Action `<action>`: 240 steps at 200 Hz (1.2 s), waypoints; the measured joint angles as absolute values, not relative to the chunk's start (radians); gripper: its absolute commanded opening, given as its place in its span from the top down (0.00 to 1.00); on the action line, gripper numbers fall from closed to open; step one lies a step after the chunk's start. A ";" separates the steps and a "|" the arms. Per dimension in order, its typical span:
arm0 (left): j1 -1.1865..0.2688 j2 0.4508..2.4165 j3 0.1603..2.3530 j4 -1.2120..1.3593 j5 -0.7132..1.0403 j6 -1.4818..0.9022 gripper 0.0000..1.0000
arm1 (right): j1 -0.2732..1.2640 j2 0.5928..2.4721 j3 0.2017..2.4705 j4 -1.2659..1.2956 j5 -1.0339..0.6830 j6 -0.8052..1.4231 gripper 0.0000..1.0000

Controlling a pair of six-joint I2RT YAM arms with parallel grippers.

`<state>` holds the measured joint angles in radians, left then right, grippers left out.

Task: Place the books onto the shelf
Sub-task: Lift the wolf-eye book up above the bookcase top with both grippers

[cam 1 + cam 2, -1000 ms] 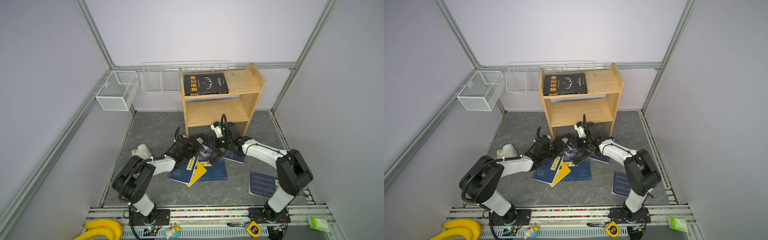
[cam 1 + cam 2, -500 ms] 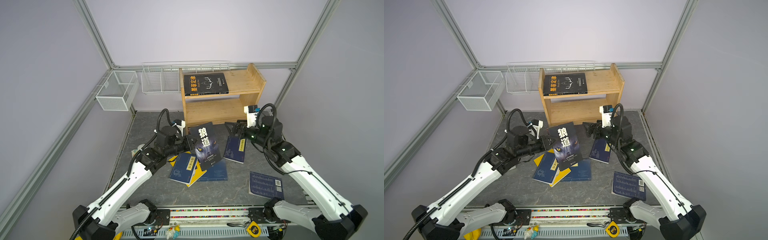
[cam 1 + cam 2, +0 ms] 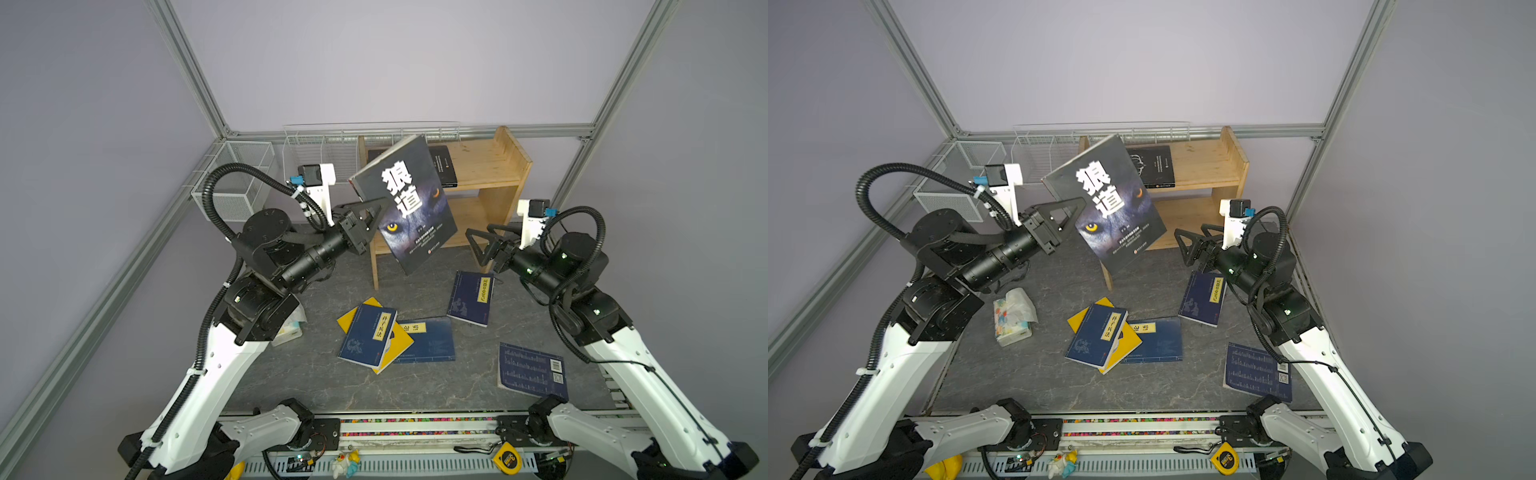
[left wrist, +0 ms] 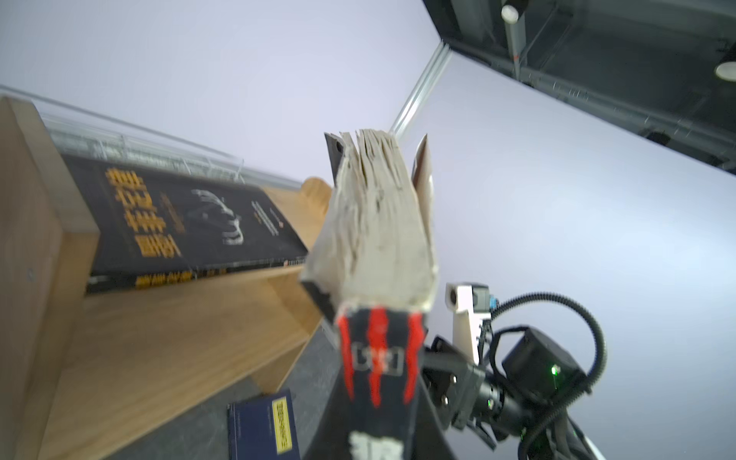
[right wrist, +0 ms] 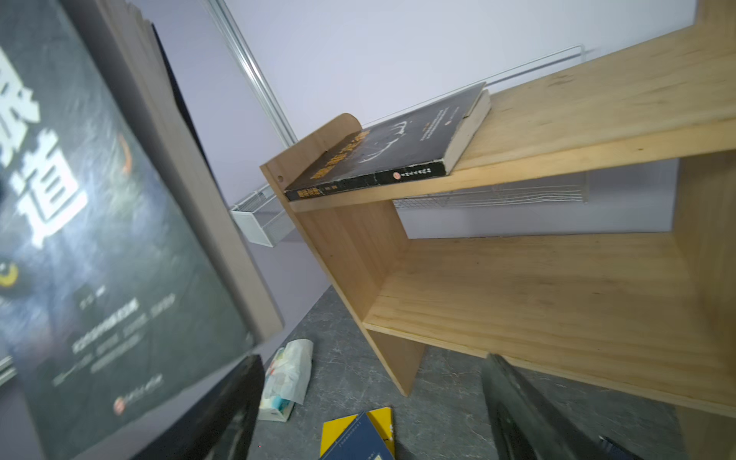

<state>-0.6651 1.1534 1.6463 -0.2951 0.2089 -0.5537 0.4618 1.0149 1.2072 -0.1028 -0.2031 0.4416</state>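
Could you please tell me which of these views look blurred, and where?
In both top views the scene is sharp and evenly lit; in the left wrist view the black book on the shelf is smeared and the page edges of the wolf-cover book are soft; in the right wrist view that book's cover blurs while the shelf stays crisp.

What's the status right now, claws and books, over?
Left claw shut on wolf book, tilted in front of the pine shelf. Right claw open, empty. Black book occupies top tier's left end.
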 measured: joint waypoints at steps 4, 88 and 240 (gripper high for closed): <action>-0.665 1.164 1.658 -0.276 0.194 -0.553 1.00 | 0.460 1.018 1.207 -0.088 -0.216 0.451 0.11; -0.665 1.371 1.714 0.020 0.121 -0.665 1.00 | 0.459 1.234 1.208 0.394 -0.530 0.840 0.12; -0.656 1.458 1.715 0.249 0.208 -0.838 1.00 | 0.463 1.390 1.283 0.779 -0.560 1.120 0.65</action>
